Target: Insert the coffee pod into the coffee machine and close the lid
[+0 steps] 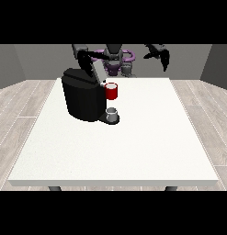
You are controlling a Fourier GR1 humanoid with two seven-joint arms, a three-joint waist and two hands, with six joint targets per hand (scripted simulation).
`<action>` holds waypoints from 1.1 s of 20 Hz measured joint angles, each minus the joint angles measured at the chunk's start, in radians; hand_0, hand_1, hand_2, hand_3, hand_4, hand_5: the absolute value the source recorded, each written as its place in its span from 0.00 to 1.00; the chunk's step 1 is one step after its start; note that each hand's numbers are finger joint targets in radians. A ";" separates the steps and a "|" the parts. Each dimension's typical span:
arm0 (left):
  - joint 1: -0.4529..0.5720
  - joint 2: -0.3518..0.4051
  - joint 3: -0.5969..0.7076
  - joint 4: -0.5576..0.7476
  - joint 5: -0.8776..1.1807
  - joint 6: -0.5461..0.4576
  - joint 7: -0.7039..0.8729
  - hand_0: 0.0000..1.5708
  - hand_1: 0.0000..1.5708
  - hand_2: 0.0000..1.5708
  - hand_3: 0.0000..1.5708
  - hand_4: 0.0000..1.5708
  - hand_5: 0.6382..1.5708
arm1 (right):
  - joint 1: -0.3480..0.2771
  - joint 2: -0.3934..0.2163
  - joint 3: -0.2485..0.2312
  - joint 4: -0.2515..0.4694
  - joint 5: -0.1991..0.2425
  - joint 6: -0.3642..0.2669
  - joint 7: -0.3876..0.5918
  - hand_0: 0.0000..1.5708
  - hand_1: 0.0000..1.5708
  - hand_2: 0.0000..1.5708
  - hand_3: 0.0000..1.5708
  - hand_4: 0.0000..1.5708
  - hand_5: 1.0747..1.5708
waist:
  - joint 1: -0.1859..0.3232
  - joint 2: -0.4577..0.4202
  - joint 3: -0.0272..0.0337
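Coffee pod: white-topped red thing at the coffee machine, just above a small grey cup on the machine's base; probably light, rigid, slick, best pinched at its side wall. Hand at the view's right hangs well to the right of the machine, holding nothing, fingers relaxed; other hand's state I cannot tell. White surface, wood-look floor, grey walls.

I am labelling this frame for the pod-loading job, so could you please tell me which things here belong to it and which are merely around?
Belong to the job:
- coffee machine, black, lid up
- coffee pod, the white-topped red thing at the machine
- hand at the view's right, raised off the table

Just there:
- grey cup at the machine's base
- white table
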 measured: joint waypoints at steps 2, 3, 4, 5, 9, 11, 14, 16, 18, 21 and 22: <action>0.009 -0.004 -0.010 -0.027 -0.004 0.010 0.011 0.00 0.00 0.00 0.00 0.19 1.00 | -0.014 -0.002 0.005 0.011 0.015 -0.010 -0.009 0.00 0.00 0.00 0.00 0.14 1.00 | 0.006 0.005 -0.0003; 0.002 -0.013 -0.019 -0.038 -0.011 0.024 0.028 0.00 0.00 0.00 0.00 0.22 1.00 | -0.028 -0.006 0.006 0.015 0.019 -0.010 -0.013 0.00 0.00 0.00 0.00 0.10 1.00 | 0.010 0.013 -0.0001; -0.003 -0.003 -0.014 -0.040 -0.006 0.018 0.028 0.00 0.00 0.00 0.00 0.22 1.00 | -0.037 -0.006 0.010 0.013 0.026 -0.014 -0.018 0.00 0.00 0.00 0.00 0.07 1.00 | 0.011 0.021 -0.0003; -0.004 -0.003 -0.017 -0.043 -0.007 0.018 0.027 0.00 0.00 0.00 0.00 0.23 1.00 | -0.051 -0.011 0.010 0.012 0.034 -0.024 -0.009 0.00 0.00 0.00 0.00 0.08 1.00 | 0.016 0.030 0.0005; -0.014 -0.005 -0.027 -0.048 -0.015 0.030 0.042 0.00 0.00 0.00 0.00 0.23 1.00 | -0.098 -0.028 0.022 0.020 0.056 -0.026 0.043 0.00 0.00 0.00 0.00 0.00 1.00 | 0.024 0.049 0.0050; -0.018 0.002 -0.022 -0.043 -0.012 0.027 0.036 0.00 0.00 0.00 0.00 0.24 1.00 | -0.122 -0.034 0.025 0.020 0.067 -0.034 0.073 0.00 0.00 0.00 0.00 0.00 1.00 | 0.028 0.061 0.0072; -0.016 -0.003 -0.038 -0.048 -0.016 0.021 0.039 0.00 0.00 0.00 0.00 0.26 1.00 | -0.123 -0.031 0.031 0.012 0.087 -0.055 0.081 0.00 0.00 0.00 0.00 0.00 1.00 | 0.037 0.066 0.0085; -0.033 -0.002 -0.042 -0.047 -0.019 0.023 0.046 0.00 0.00 0.00 0.00 0.23 1.00 | -0.134 -0.033 0.039 0.003 0.105 -0.070 0.109 0.00 0.00 0.00 0.00 0.00 1.00 | 0.039 0.073 0.0105; -0.039 -0.007 -0.050 -0.047 -0.021 0.022 0.043 0.00 0.00 0.00 0.00 0.20 1.00 | -0.144 -0.049 0.045 -0.007 0.130 -0.082 0.130 0.00 0.00 0.00 0.00 0.06 1.00 | 0.053 0.087 0.0129; -0.058 -0.008 -0.064 -0.043 -0.026 0.014 0.049 0.00 0.00 0.00 0.00 0.21 1.00 | -0.166 -0.069 0.056 -0.014 0.168 -0.101 0.188 0.00 0.00 0.00 0.00 0.14 1.00 | 0.074 0.100 0.0179; -0.061 -0.002 -0.063 -0.043 -0.025 0.008 0.044 0.00 0.00 0.00 0.00 0.21 1.00 | -0.171 -0.080 0.057 -0.018 0.179 -0.101 0.195 0.00 0.00 0.00 0.00 0.19 1.00 | 0.083 0.107 0.0191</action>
